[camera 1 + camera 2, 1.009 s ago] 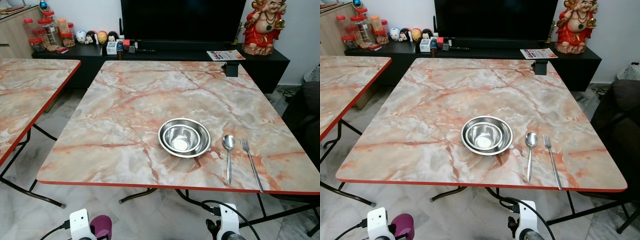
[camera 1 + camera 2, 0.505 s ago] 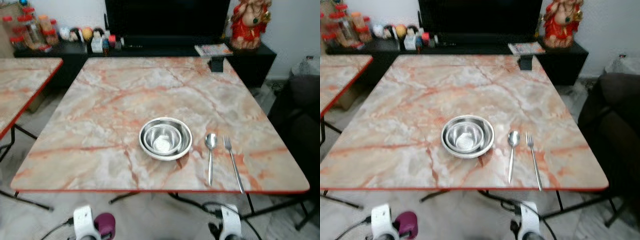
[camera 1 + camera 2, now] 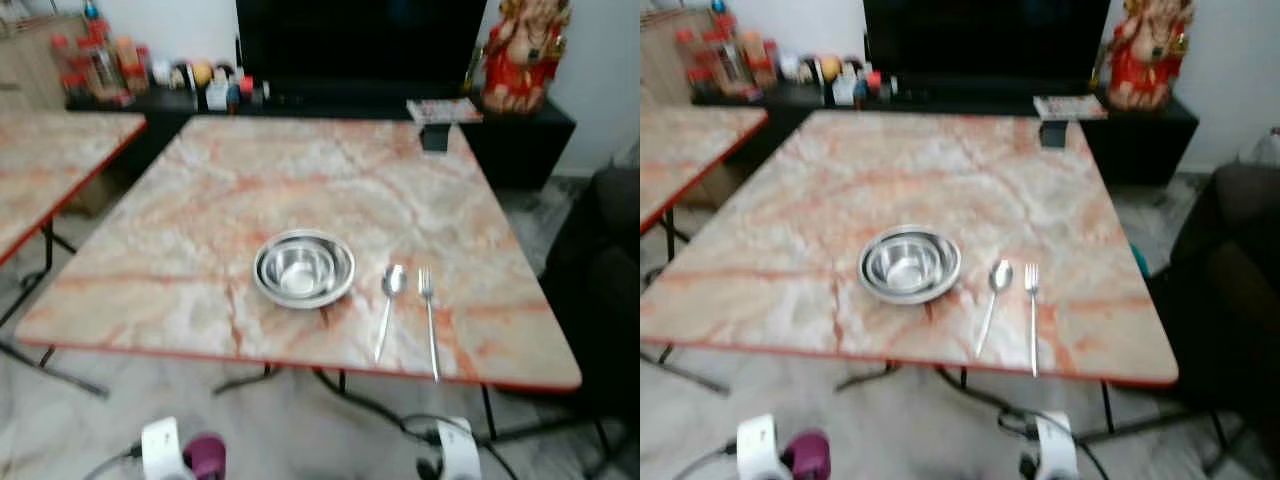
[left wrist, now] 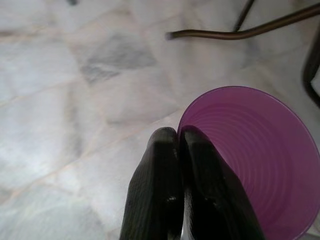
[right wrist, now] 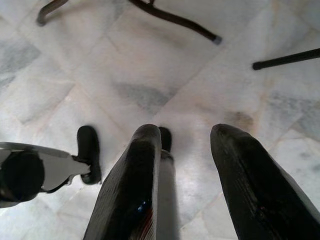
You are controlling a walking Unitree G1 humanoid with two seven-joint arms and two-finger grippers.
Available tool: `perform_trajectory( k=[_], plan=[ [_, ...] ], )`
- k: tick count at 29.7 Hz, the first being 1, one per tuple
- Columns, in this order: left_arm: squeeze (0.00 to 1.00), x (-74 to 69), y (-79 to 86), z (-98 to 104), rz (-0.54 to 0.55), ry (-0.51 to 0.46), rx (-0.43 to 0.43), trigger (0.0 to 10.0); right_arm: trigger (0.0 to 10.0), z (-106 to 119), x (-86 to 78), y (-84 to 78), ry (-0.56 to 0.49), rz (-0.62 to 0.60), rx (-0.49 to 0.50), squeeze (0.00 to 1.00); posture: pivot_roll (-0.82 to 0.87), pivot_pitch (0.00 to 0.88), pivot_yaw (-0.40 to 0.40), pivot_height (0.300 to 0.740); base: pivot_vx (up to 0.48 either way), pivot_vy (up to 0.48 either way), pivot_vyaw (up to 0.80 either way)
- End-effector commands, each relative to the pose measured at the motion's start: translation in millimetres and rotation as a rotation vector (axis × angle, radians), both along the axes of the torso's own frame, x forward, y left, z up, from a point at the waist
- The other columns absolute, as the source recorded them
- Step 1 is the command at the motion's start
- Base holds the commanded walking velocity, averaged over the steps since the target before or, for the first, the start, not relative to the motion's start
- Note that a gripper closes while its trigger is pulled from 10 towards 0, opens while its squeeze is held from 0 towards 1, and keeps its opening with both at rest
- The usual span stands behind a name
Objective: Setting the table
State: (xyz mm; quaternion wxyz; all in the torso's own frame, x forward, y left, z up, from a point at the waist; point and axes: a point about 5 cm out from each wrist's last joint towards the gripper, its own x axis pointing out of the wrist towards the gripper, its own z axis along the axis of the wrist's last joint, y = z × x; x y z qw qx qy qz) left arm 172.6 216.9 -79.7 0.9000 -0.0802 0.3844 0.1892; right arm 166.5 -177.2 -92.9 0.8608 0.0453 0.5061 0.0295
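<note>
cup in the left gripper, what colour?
Purple cup, clearest in the left wrist view.

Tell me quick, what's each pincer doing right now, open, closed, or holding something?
Left pincer: shut on the rim of the purple plastic cup.
Right pincer: open, holding nothing, above the floor.

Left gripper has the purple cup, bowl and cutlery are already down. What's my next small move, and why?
Probably step in toward the table and raise the left gripper, which is shut on the purple cup's rim and hangs low over the floor. The steel bowl, spoon and fork lie set near the front edge, so the cup looks like the missing piece. The right gripper hangs open.
</note>
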Motion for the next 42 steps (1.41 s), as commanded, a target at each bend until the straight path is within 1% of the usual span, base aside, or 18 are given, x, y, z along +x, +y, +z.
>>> perform_trajectory(
  k=[1, 8, 13, 15, 16, 18, 19, 20, 21, 23, 25, 26, 29, 30, 32, 35, 37, 42],
  plan=[
    [0.0, -2.1, 13.1, 3, 0.072, -0.019, 0.05, 10.0, 10.0, 2, 4.8, -0.4, -0.012, 0.005, -0.004, 0.0, -0.04, 0.0, -0.021, 0.74, 0.0, 0.0, 0.0],
    [0.0, -6.8, 58.9, 23, 0.313, -0.121, 0.243, 10.0, 10.0, 2, 4.2, -1.1, -0.009, 0.008, -0.006, 0.0, -0.03, 0.0, -0.033, 0.74, 0.0, 0.0, 0.0],
    [0.0, -3.6, 110.0, 66, 0.543, -0.263, 0.518, 10.0, 10.0, 2, 4.6, -1.2, -0.007, 0.023, -0.007, 0.0, 0.0, 0.0, -0.042, 0.74, 0.0, 0.0, 0.0],
    [0.0, 2.0, 133.7, 99, 0.611, -0.349, 0.692, 10.0, 10.0, 2, 5.1, -0.4, -0.007, 0.029, -0.006, 0.0, 0.01, 0.0, -0.046, 0.74, 0.0, 0.0, 0.0],
    [0.0, 2.0, 133.7, 99, 0.611, -0.349, 0.692, 10.0, 10.0, 2, 5.1, -0.4, -0.007, 0.029, -0.006, 0.0, 0.01, 0.0, -0.046, 0.74, 0.0, 0.0, 0.0],
    [0.0, 10.9, 148.8, 140, 0.618, -0.435, 0.905, 10.0, 10.0, 2, 5.5, -0.1, -0.006, 0.035, -0.007, 0.0, 0.01, 0.0, -0.048, 0.74, 0.0, 0.0, 0.0],
    [0.0, 10.9, 148.8, 140, 0.618, -0.435, 0.905, 10.0, 10.0, 2, 5.5, -0.1, -0.006, 0.035, -0.007, 0.0, 0.01, 0.0, -0.048, 0.74, 0.0, 0.0, 0.0],
    [0.0, 20.5, 154.7, 172, 0.598, -0.506, 1.049, 10.0, 10.0, 3, 5.8, 0.1, -0.007, 0.036, -0.007, 0.0, 0.01, 0.0, -0.05, 0.74, 0.0, 0.0, 0.0],
    [0.0, 23.2, 155.7, 183, 0.594, -0.53, 1.098, 10.0, 10.0, 3, 5.9, 0.2, -0.007, 0.036, -0.007, 0.0, 0.01, 0.0, -0.05, 0.74, 0.0, 0.0, 0.0],
    [0.0, 22.9, 155.3, 183, 0.596, -0.53, 1.101, 10.0, 10.0, 3, 5.9, 0.2, -0.007, 0.036, -0.007, 0.0, 0.01, 0.0, -0.05, 0.74, 0.0, 0.0, 0.0],
    [0.0, 50.6, 147.7, 221, 0.537, -0.714, 1.084, 10.0, 10.0, 3, 6.5, 0.5, -0.008, 0.036, -0.007, 0.0, 0.01, 0.0, -0.048, 0.74, 0.0, 0.0, 0.0],
    [0.0, 69.3, 137.9, 243, 0.478, -0.835, 1.026, 10.0, 10.0, 3, 6.9, 0.6, -0.009, 0.035, -0.007, 0.0, 0.01, 0.0, -0.048, 0.74, 0.0, 0.0, 0.0],
    [0.0, 89.8, 120.3, 257, 0.407, -0.94, 0.902, 10.0, 10.0, 3, 7.2, 0.7, -0.011, 0.033, -0.006, 0.0, 0.0, 0.0, -0.043, 0.74, 0.0, 0.0, 0.0],
    [0.0, 102.5, 105.8, 265, 0.357, -0.992, 0.797, 10.0, 10.0, 3, 7.3, 0.7, -0.012, 0.029, -0.006, 0.0, 0.0, 0.0, -0.043, 0.74, 0.0, 0.0, 0.0],
    [0.0, 108.4, 99.1, 268, 0.328, -1.016, 0.742, 10.0, 10.0, 3, 7.4, 0.6, -0.013, 0.027, -0.006, 0.0, 0.0, 0.0, -0.043, 0.74, 0.0, 0.0, 0.0],
    [0.0, 132.6, 73.5, 275, 0.219, -1.063, 0.495, 10.0, 10.0, 3, 7.1, 0.5, -0.013, 0.017, -0.005, 0.0, -0.02, 0.0, -0.037, 0.74, 0.0, 0.0, 0.0],
    [0.0, 142.0, 62.5, 276, 0.19, -1.071, 0.385, 10.0, 10.0, 3, 6.9, 0.4, -0.013, 0.014, -0.004, 0.0, -0.02, 0.0, -0.035, 0.74, 0.0, 0.0, 0.0],
    [0.0, 167.8, 35.8, 273, 0.119, -0.952, 0.148, 10.0, 10.0, 3, 5.7, -0.5, -0.012, 0.007, -0.005, 0.0, -0.03, 0.0, -0.03, 0.74, 0.0, 0.0, 0.0]
  ],
)
